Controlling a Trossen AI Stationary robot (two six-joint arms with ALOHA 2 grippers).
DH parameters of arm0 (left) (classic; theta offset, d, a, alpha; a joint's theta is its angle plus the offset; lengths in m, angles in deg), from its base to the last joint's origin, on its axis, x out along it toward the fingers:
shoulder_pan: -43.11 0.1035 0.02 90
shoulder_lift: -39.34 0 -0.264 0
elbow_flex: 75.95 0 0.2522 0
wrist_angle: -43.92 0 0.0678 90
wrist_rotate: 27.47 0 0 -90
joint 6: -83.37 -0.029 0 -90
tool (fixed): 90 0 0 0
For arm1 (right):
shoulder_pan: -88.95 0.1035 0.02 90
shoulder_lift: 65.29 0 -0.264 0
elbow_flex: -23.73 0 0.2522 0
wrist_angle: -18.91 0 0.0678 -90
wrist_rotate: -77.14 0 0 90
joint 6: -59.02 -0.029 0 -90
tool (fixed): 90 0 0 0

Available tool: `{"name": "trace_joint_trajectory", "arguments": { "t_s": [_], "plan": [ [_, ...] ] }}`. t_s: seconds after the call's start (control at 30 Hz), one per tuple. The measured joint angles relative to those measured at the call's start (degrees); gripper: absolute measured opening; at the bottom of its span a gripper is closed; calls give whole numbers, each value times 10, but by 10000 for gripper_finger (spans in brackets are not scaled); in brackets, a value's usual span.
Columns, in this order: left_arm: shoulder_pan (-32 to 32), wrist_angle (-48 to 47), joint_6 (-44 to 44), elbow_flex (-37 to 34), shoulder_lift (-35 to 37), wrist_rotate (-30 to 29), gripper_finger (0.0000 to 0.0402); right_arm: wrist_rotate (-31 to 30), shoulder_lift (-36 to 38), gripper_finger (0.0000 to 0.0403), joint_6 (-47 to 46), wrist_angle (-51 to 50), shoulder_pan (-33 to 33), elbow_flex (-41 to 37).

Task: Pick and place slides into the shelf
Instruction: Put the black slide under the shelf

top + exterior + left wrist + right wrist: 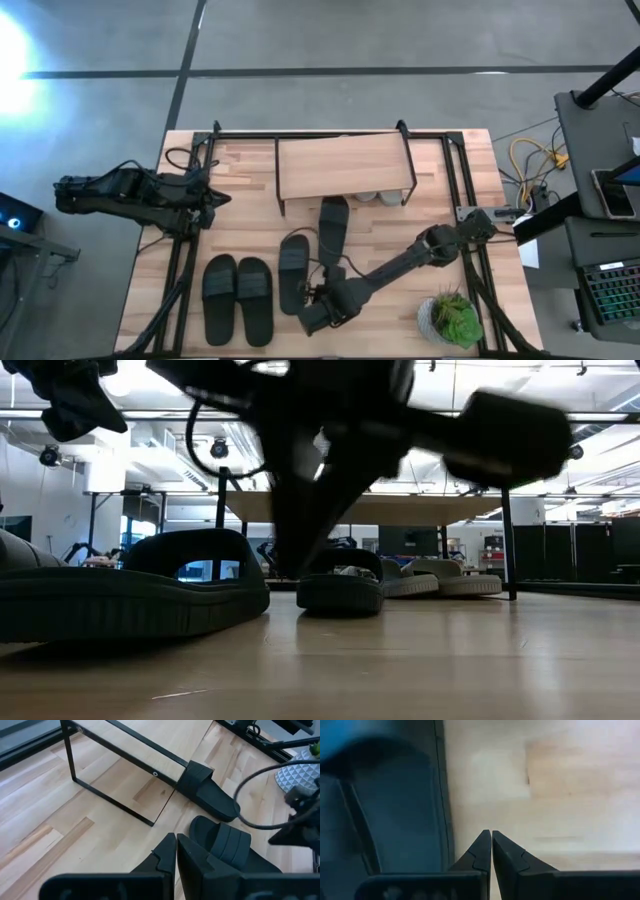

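Standing over the table, I see the shelf at the back with pale slides under it, one dark pair apart on the left; the right claw sits pinched together beside a dark slide, holding nothing, so lifting now likely comes up empty; the left claw, also together, waits beside the shelf.

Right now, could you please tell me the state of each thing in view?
left gripper: shut, empty, raised left of the shelf.
right gripper: shut, empty, low beside a dark slide.
shelf: upright, top bare, light slides beneath.
dark pair: flat on table, side by side.
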Motion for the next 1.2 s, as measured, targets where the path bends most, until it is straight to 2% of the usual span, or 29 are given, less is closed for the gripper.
{"name": "trace_joint_trajectory", "arguments": {
  "t_s": [0.07,0.23,0.33,0.53,0.8,1.03,1.2],
  "plan": [
    [0,0,1,0,0,0,0,-11,0,9,-7,-13,-5,-7],
    [0,-1,1,0,0,0,0,-33,0,9,-11,-120,-16,-18],
    [0,-3,-1,0,0,0,0,-31,1,9,24,-107,-23,-37],
    [0,-4,-2,-7,0,0,0,-32,3,9,105,-18,-46,-75],
    [0,-4,-2,-9,-1,-3,0,-57,6,9,127,-29,-63,-92],
    [0,-4,-2,-9,0,-7,0,-72,8,8,111,-100,-75,-107],
    [0,-3,-14,-9,-1,-11,0,-93,9,8,146,-99,-94,-112]
  ]
}}
